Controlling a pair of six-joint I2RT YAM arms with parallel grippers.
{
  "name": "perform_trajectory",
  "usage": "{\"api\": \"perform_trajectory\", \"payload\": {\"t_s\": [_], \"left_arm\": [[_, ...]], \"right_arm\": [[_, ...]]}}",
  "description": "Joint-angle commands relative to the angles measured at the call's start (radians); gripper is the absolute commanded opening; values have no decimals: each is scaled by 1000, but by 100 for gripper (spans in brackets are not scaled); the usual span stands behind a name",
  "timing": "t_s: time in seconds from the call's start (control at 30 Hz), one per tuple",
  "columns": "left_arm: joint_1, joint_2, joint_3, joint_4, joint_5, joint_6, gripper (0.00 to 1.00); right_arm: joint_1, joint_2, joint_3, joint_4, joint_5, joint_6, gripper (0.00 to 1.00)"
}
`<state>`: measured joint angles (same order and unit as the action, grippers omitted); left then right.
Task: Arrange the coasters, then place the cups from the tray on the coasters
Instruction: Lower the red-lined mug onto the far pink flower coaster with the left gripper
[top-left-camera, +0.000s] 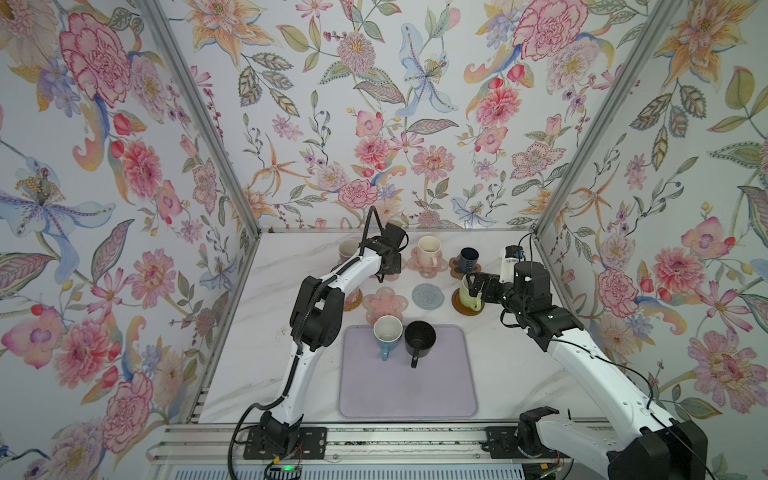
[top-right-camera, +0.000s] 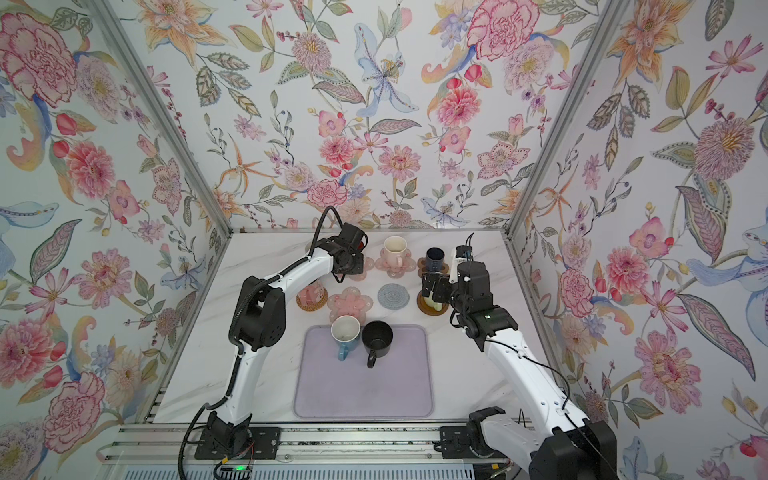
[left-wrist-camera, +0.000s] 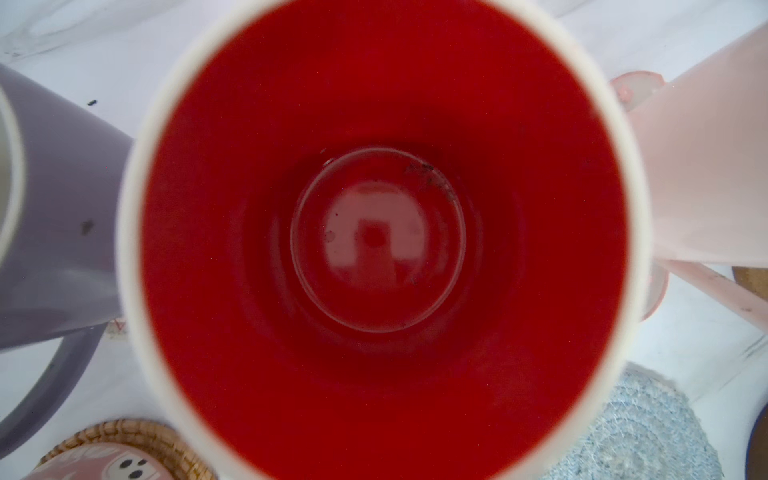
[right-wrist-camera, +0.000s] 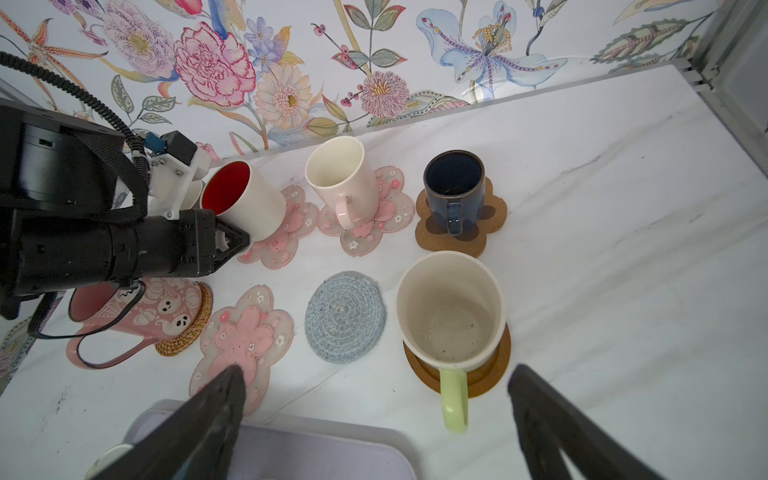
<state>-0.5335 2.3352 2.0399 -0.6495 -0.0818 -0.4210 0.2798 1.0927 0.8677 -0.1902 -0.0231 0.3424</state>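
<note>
Back row beyond the large pale lavender rectangular tray (top-left-camera: 407, 390):

- The white handled mug with the red inside (right-wrist-camera: 253, 208) is gripped by the left gripper (right-wrist-camera: 239, 243). The jaws are clenched low on the mug's side and the handle itself is hidden.
- The mug's base is seen over the pink translucent flower-shaped coaster (right-wrist-camera: 286, 237). Whether it is fully seated cannot be told.
- The mug's long axis is upright, though the lens makes the mouth appear to lean back toward the left arm. The left wrist camera looks straight down the bore.
- The coming move is judged to turn on that axis: it is already upright over the coaster and needs only to be released.

Nearer the tray's far right corner:

- The right gripper (right-wrist-camera: 376, 374) is spread wide and holds nothing.
- It stands just beside the light green mug (right-wrist-camera: 453, 316), which is set down on the brown wooden disc (right-wrist-camera: 486, 378).

On the tray, at its far edge:

- A blue mug (top-left-camera: 386, 338) and a black mug (top-left-camera: 419, 338) are left.
- Two coasters beyond them lie bare.
</note>
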Motion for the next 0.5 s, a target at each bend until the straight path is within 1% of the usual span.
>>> {"api": "perform_trajectory", "payload": {"t_s": [0.0, 0.47], "left_arm": [[14, 12, 64, 34, -7, -16, 0], [20, 51, 74, 41, 11, -31, 0]], "right_arm": [[-2, -10, -12, -6, -5, 12, 99], [-12, 1, -7, -1, -18, 17, 99]]}}
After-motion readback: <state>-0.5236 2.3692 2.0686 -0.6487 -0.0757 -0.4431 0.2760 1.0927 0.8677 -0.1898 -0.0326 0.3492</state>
